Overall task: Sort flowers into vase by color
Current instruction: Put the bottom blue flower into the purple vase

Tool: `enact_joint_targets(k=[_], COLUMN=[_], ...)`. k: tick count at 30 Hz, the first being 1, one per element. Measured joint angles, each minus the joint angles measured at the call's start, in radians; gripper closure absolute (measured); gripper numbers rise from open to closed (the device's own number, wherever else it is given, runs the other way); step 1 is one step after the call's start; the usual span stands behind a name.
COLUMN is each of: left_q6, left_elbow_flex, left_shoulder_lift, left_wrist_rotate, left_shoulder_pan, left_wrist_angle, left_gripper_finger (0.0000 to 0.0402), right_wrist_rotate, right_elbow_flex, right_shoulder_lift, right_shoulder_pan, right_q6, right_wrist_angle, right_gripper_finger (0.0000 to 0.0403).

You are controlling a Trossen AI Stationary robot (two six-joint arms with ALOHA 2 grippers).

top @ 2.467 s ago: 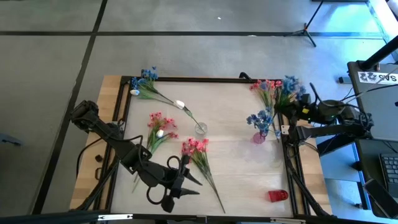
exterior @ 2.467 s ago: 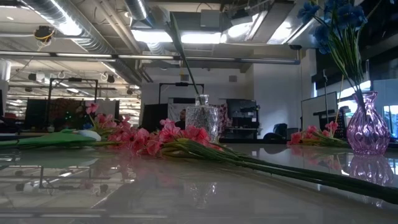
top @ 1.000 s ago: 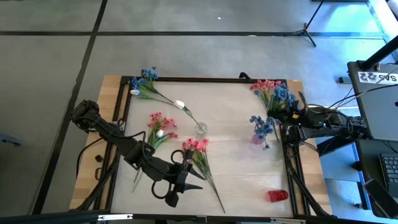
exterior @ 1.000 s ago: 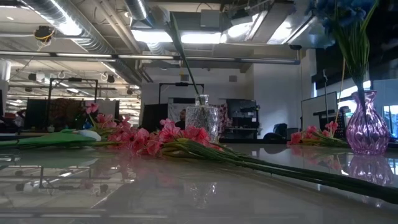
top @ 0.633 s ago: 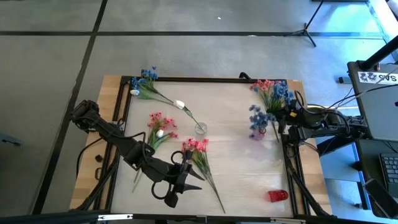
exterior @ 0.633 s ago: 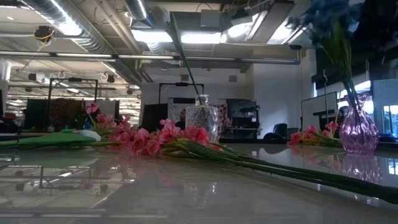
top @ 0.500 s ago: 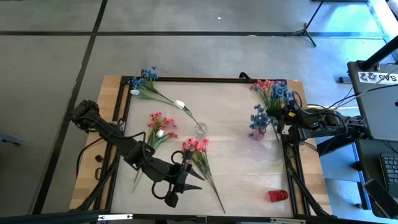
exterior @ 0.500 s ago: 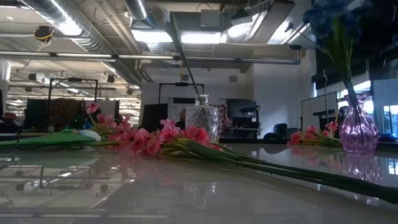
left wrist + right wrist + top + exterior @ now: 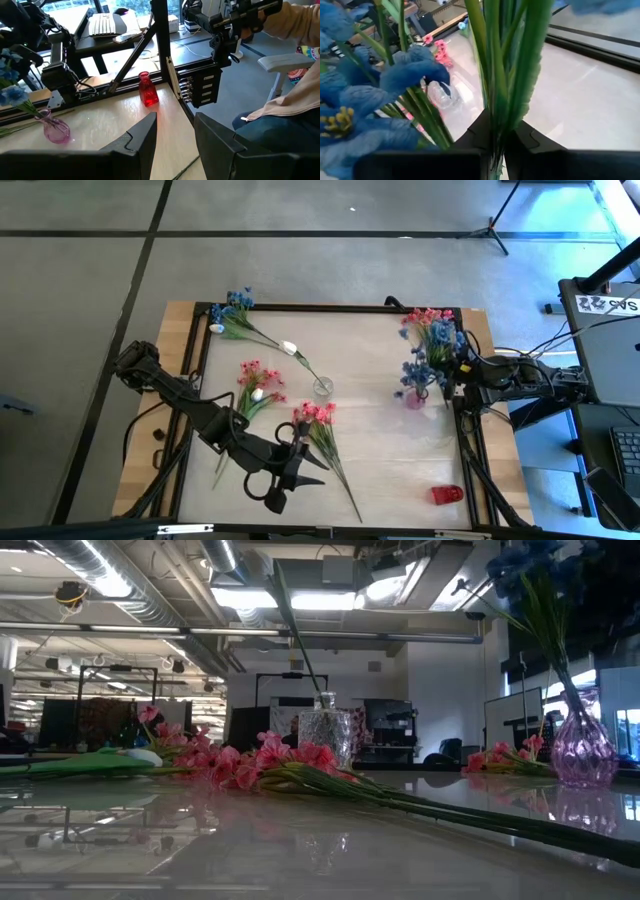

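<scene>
Fingers [image 9: 470, 137] of right gripper [image 9: 500, 142] pinched tight on green stems of blue sprig [image 9: 418, 370], blooms fanning out just ahead of the fingertips. Right arm [image 9: 520, 380] stretched level in from the table's right edge, wrist at the rim, stem ends dipping into pink vase [image 9: 415, 399] just below and beyond the fingers. Blue blooms standing above the vase neck in the low view [image 9: 535, 560].

Fingers [image 9: 142, 137] of left gripper [image 9: 290, 470] spread apart, nothing between them. Left arm [image 9: 190, 410] angled in from the left rim, gripper high over the near part of the table. Pink sprig [image 9: 318, 420] lying flat well below those fingers. Red vase [image 9: 147, 90] well ahead of them, near the front right corner. Clear vase [image 9: 322, 387] with white bud stem [image 9: 290, 348] at table centre.
</scene>
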Motion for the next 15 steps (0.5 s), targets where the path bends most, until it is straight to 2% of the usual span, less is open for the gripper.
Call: enact_joint_targets(k=[10, 15], left_q6=[-0.001, -0.001], left_elbow_flex=[0.0, 0.0], left_shoulder_lift=[0.0, 0.0], left_wrist_rotate=[0.0, 0.0], left_shoulder_pan=[0.0, 0.0], left_wrist_angle=[0.0, 0.0], left_gripper_finger=[0.0274, 0.0274], right_wrist_rotate=[-0.004, -0.073], right_elbow_flex=[0.0, 0.0], right_shoulder_lift=[0.0, 0.0], right_shoulder_pan=[0.0, 0.0], right_q6=[-0.001, -0.027], right_wrist_angle=[-0.004, 0.012], right_gripper_finger=[0.0276, 0.0266])
